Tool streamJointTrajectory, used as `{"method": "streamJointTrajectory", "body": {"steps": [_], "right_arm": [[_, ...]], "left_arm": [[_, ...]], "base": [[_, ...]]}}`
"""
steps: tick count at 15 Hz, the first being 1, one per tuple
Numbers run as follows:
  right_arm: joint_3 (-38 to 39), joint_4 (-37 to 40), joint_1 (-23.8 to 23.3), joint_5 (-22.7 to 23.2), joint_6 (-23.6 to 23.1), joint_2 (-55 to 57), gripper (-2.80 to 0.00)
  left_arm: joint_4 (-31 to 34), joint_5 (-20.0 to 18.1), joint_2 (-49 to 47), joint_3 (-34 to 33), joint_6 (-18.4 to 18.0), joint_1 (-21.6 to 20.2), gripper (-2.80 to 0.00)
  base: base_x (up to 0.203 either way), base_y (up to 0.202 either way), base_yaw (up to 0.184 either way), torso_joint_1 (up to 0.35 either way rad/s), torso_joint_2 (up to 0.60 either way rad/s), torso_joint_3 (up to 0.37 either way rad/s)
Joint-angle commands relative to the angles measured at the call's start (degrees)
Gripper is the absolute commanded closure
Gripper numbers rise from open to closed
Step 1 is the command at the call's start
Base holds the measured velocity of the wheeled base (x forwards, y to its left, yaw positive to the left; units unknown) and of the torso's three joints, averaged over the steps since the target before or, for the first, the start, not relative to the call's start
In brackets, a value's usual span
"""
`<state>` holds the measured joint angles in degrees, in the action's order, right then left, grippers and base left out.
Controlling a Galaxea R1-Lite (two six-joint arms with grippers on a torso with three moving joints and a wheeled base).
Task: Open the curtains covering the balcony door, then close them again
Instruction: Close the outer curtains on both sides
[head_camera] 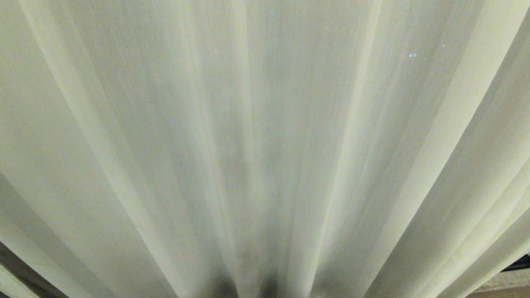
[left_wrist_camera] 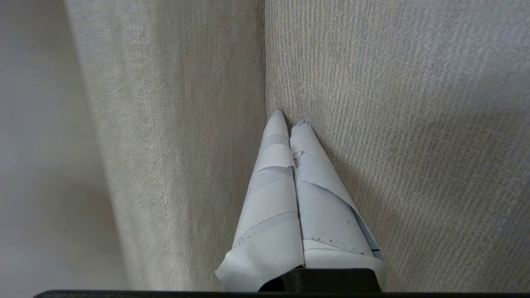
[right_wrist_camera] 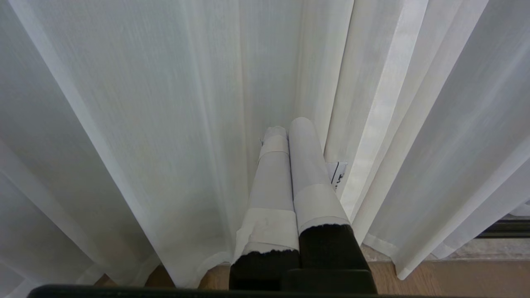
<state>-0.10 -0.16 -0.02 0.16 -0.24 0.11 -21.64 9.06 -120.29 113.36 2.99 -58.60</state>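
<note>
The curtains [head_camera: 265, 136] fill the head view as cream sheer folds fanning out; neither arm shows there. In the left wrist view my left gripper [left_wrist_camera: 290, 118] is shut, its paper-wrapped fingers [left_wrist_camera: 273, 182] pressed together with nothing between them. Its tips rest in a crease of the coarser woven curtain layer [left_wrist_camera: 393, 124], one fold on each side. My right gripper [right_wrist_camera: 290, 126] is shut too and parked low, pointing at the sheer curtain folds [right_wrist_camera: 145, 124] near their hems. The balcony door is hidden behind the fabric.
Wooden floor [right_wrist_camera: 455, 275] shows under the curtain hems, with a pale stone sill and a dark track strip [right_wrist_camera: 505, 227] beside it. A small white label [right_wrist_camera: 337, 174] hangs on one fold. Dark floor edges peek out at the head view's lower corners [head_camera: 519, 263].
</note>
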Motion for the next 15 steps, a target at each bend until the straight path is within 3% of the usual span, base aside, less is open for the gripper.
{"method": "streamJointTrajectory", "body": {"steps": [1, 15], "right_arm": [[0.0, 0.0, 0.0, 0.0, 0.0, 0.0, 0.00], [0.0, 0.0, 0.0, 0.0, 0.0, 0.0, 0.00]], "left_arm": [[-0.4, 0.1, -0.9, -0.1, 0.1, 0.7, 0.00], [0.0, 0.3, 2.1, -0.1, -0.3, 1.6, 0.00]], "base": [[0.000, 0.000, 0.000, 0.000, 0.00, 0.000], [0.000, 0.000, 0.000, 0.000, 0.00, 0.000]]}}
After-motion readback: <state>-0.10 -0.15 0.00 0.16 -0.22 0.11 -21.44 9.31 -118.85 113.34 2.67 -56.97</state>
